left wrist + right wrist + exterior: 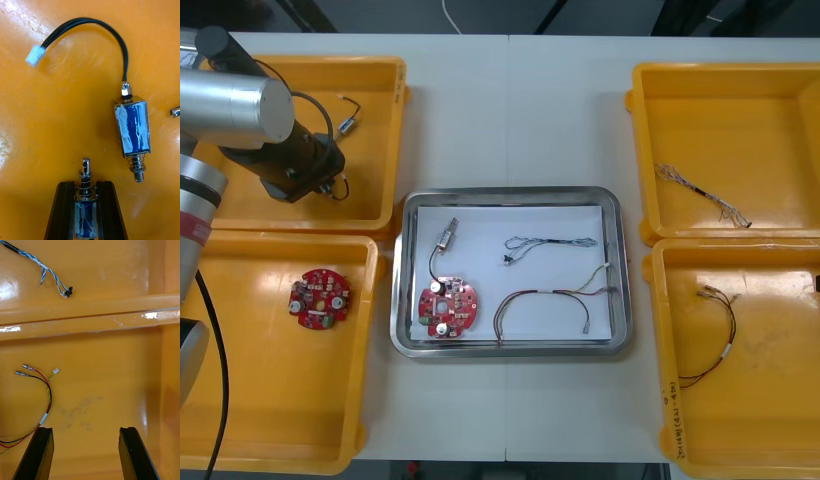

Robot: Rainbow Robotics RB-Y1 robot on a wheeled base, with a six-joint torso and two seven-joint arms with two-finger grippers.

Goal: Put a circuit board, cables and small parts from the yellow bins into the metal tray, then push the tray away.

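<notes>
Between the fingers of the left claw [84,186] sat a small metal part [85,210], blue body, spring and pin poking out past the fingertips. The claw was clamped narrow on it, low over the floor of the far-left yellow bin [370,120]. Just beside it, not touching, lay a second metal part [133,129] with a black cable [125,63] curling off to a white plug.

Mid-desk [510,110], the metal tray [510,197], white inside, held a red circuit board [447,305], a cabled metal part [448,235], a blue and white cable [550,243] and a red and yellow cable [555,298]. The near-left bin [260,400] had a spare board [320,298].

The right claw [86,431] hung wide open over the near-right bin [112,390], gripping nothing. A red and yellow lead [47,397] lay near one finger, not touching. Past the bin wall, a twisted blue-white lead [45,268] lay in the far-right bin [112,270].
</notes>
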